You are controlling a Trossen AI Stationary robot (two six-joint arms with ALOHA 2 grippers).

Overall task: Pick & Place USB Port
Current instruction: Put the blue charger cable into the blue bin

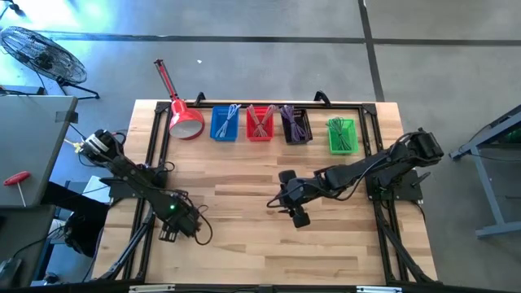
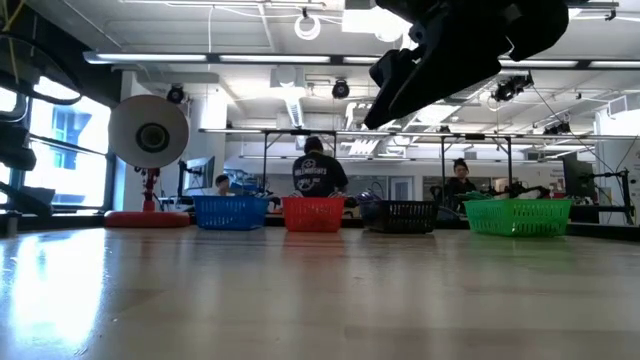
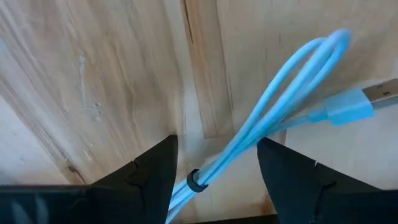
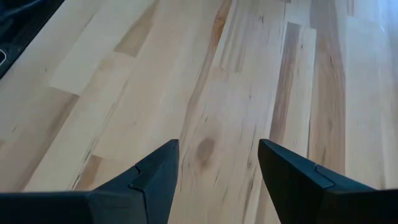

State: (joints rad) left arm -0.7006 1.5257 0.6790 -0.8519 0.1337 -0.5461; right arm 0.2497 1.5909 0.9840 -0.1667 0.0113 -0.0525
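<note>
A light-blue USB cable [image 3: 280, 93], looped and bound by a black tie [image 3: 196, 182], lies flat on the wooden table [image 1: 244, 244], its plug [image 3: 373, 96] at one end. My left gripper [image 3: 217, 168] points down over it near the table's left front [image 1: 173, 226]. It is open, with one finger on each side of the bundle's tied end. In the high view the gripper hides the cable. My right gripper [image 1: 291, 205] hangs open over bare wood [image 4: 217, 168] at the table's middle.
Along the far edge stand a blue basket [image 1: 225, 124], a red basket [image 1: 260, 124], a dark basket [image 1: 295, 126] and a green basket [image 1: 343, 136], each with cables inside. A red lamp-like object [image 1: 186, 120] lies at the far left. People show in the room beyond [image 2: 318, 175].
</note>
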